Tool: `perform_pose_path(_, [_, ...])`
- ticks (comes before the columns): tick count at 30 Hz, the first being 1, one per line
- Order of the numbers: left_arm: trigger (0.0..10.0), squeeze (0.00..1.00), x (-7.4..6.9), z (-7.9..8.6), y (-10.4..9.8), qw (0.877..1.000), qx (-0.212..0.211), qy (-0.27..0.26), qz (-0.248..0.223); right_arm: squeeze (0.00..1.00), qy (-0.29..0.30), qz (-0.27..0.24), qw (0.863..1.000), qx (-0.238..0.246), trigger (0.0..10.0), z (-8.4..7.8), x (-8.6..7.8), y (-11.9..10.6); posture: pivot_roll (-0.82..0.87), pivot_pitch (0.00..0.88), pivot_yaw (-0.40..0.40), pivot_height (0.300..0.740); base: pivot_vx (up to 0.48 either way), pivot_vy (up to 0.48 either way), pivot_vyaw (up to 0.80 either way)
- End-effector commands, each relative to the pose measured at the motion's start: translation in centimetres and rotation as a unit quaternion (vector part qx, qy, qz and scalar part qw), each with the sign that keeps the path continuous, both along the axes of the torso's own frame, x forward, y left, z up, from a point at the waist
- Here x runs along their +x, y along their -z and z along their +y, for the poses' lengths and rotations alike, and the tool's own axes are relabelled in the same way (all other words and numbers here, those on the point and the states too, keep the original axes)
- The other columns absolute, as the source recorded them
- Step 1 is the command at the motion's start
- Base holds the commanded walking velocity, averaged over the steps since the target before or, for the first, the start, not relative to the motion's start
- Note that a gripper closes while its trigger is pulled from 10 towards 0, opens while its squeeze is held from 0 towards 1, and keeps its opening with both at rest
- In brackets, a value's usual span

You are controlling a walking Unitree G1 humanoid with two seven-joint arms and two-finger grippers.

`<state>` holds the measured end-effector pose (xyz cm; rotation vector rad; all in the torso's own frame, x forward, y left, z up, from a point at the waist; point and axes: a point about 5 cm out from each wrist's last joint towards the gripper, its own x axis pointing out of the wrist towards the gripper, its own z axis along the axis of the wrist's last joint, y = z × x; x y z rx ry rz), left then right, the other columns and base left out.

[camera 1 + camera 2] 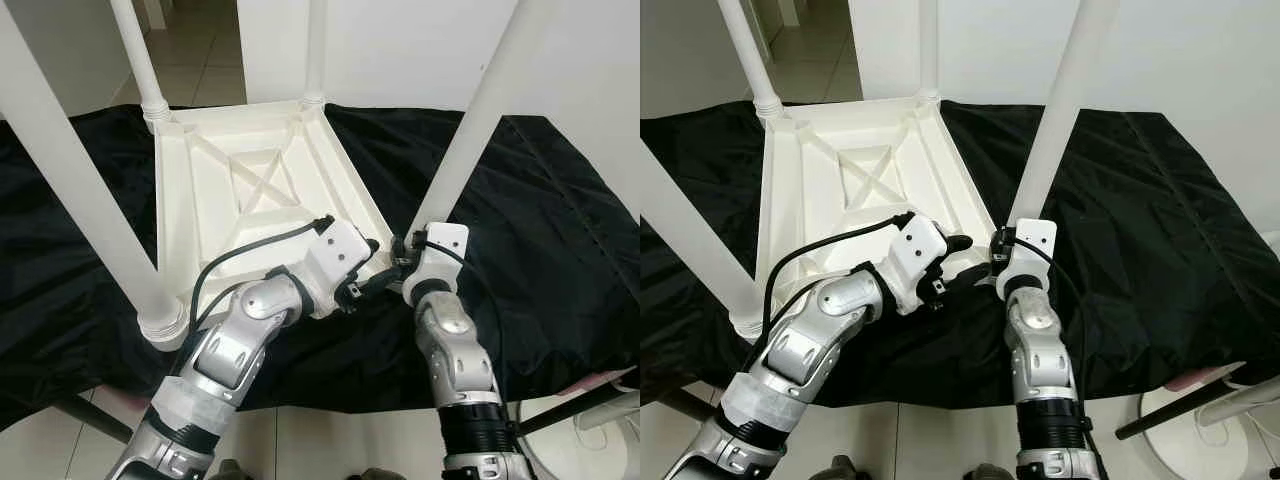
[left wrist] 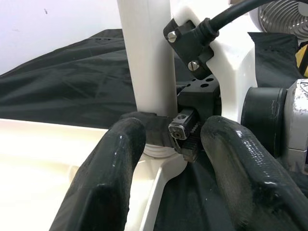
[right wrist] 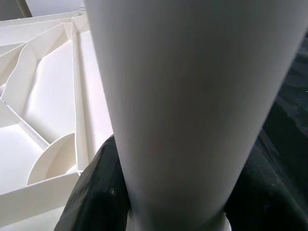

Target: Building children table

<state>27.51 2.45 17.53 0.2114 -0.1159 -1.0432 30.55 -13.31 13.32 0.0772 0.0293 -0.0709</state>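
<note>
A white children's table lies upside down on a black cloth, its legs pointing up. My right gripper is shut around the base of the near-right leg, where it meets the table's corner socket. In the right wrist view this leg stands between the black fingers. My left gripper is open at the same corner, just left of the right gripper. In the left wrist view its fingers are spread before the leg and the table rim, holding nothing.
The black cloth covers a low surface that ends just before my arms. Three more legs stand up: near left, far left, far right. A white fan base and a dark rod are on the floor at right.
</note>
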Motion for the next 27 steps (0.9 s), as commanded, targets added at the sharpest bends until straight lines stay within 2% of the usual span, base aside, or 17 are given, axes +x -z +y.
perform_pose_path(1, [10.0, 0.00, 0.0, 0.2, -0.1, 1.000, 0.001, -0.006, 0.000, 0.00, -0.002, -0.007, 1.000, 0.013, 10.0, 0.1, 0.1, -0.5, -0.05, 0.000, -0.013, 0.740, 0.000, 0.000, 0.00])
perform_pose_path(3, [10.0, 0.00, 0.1, 0.3, -0.1, 1.000, 0.002, -0.006, -0.001, 0.00, -0.006, -0.012, 1.000, 0.015, 10.0, 0.1, 0.2, -0.8, -0.04, 0.000, -0.014, 0.740, 0.000, 0.000, 0.00])
perform_pose_path(4, [10.0, 0.00, 0.1, 0.3, -0.1, 1.000, 0.002, -0.007, -0.001, 0.83, -0.010, -0.014, 1.000, 0.019, 10.0, 0.1, 0.2, -0.9, -0.04, 0.000, -0.016, 0.740, 0.000, 0.000, 0.00])
perform_pose_path(5, [10.0, 0.00, 0.1, 0.3, -0.1, 1.000, 0.002, -0.007, -0.002, 0.83, -0.009, -0.015, 1.000, 0.022, 10.0, 0.2, 0.1, -0.9, -0.04, 0.000, -0.016, 0.740, 0.000, 0.000, 0.00])
perform_pose_path(6, [10.0, 0.00, 0.1, 0.3, -0.1, 1.000, 0.002, -0.008, -0.002, 1.00, -0.011, -0.017, 1.000, 0.022, 10.0, 0.3, 0.1, -1.0, -0.04, 0.000, -0.019, 0.740, 0.000, 0.000, 0.00])
perform_pose_path(12, [10.0, 0.00, 0.0, 0.3, -0.1, 1.000, 0.000, -0.010, -0.002, 1.00, -0.025, -0.027, 0.999, 0.024, 10.0, 0.2, 0.0, -1.3, -0.04, 0.000, -0.023, 0.740, 0.000, 0.000, 0.00])
perform_pose_path(18, [10.0, 0.00, 0.0, 0.3, -0.1, 1.000, 0.000, -0.010, -0.002, 1.00, -0.067, -0.019, 0.997, 0.014, 10.0, -0.7, 0.1, -1.2, -0.04, 0.000, -0.024, 0.740, 0.000, 0.000, 0.00])
perform_pose_path(19, [10.0, 0.00, -0.1, 0.2, -0.1, 1.000, -0.001, -0.009, -0.001, 0.52, -0.085, -0.018, 0.996, 0.008, 10.0, -1.0, 0.1, -1.2, -0.04, 0.000, -0.024, 0.740, 0.000, 0.000, 0.00])
perform_pose_path(20, [10.0, 0.00, -0.1, 0.2, -0.1, 1.000, -0.001, -0.009, -0.001, 0.52, -0.085, -0.018, 0.996, 0.008, 10.0, -1.0, 0.1, -1.2, -0.04, 0.000, -0.024, 0.740, 0.000, 0.000, 0.00])
perform_pose_path(21, [10.0, 0.00, -0.1, 0.2, -0.1, 1.000, 0.000, -0.007, -0.001, 0.00, -0.110, -0.018, 0.994, -0.004, 10.0, -1.8, 0.3, -1.1, -0.05, 0.000, -0.022, 0.740, 0.000, 0.000, 0.00])
perform_pose_path(22, [10.0, 0.00, -0.1, 0.2, -0.1, 1.000, 0.000, -0.007, -0.001, 0.00, -0.110, -0.018, 0.994, -0.004, 10.0, -1.8, 0.3, -1.1, -0.05, 0.000, -0.022, 0.740, 0.000, 0.000, 0.00])
perform_pose_path(25, [10.0, 0.00, -0.4, 0.1, 0.0, 1.000, 0.001, 0.007, 0.002, 0.00, -0.174, -0.025, 0.983, -0.061, 10.0, -3.6, 0.8, -1.3, -0.06, 0.000, -0.018, 0.740, 0.000, 0.000, 0.00])
perform_pose_path(26, [10.0, 0.00, -0.4, 0.1, 0.0, 1.000, 0.001, 0.007, 0.002, 0.00, -0.174, -0.025, 0.983, -0.061, 10.0, -3.6, 0.8, -1.3, -0.06, 0.000, -0.018, 0.740, 0.000, 0.000, 0.00])
perform_pose_path(27, [10.0, 0.00, -0.5, 0.0, 0.0, 1.000, 0.002, 0.014, 0.003, 0.00, -0.200, -0.027, 0.977, -0.076, 10.0, -3.9, 1.0, -1.3, -0.06, 0.000, -0.019, 0.740, 0.000, 0.000, 0.00])
